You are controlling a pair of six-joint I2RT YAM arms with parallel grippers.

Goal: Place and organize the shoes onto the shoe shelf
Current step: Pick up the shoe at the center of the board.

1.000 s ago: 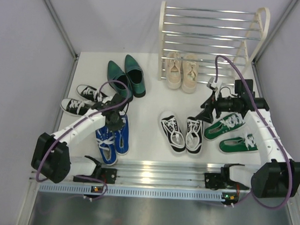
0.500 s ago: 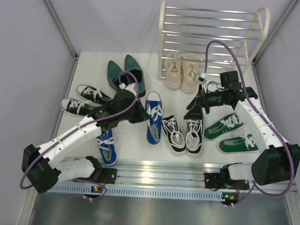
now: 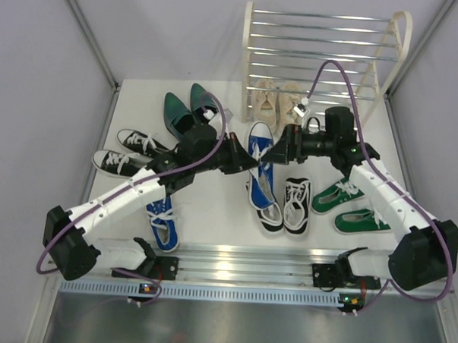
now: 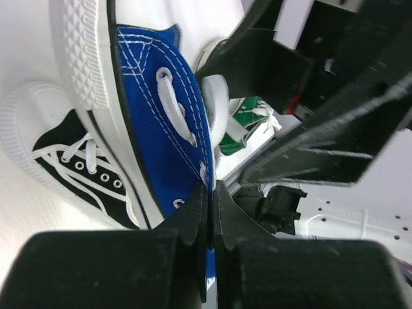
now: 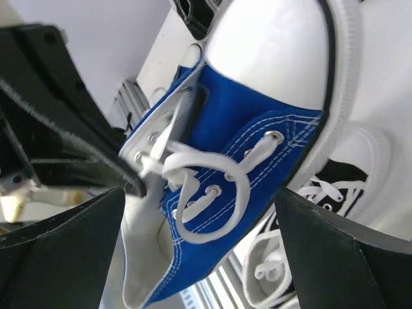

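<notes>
Blue canvas sneaker with white laces and toe cap (image 3: 260,151) hangs in the air mid-table, above a black-and-white sneaker pair (image 3: 284,204). The left gripper (image 4: 210,192) is clamped tight on the thin canvas at the shoe's opening and carries it. The right gripper (image 3: 280,152) has its jaws spread wide either side of the shoe, gripping nothing. It is probably placed to take over, being nearer the chrome-barred shoe shelf with cream arched sides (image 3: 247,58) at the table's back.
</notes>
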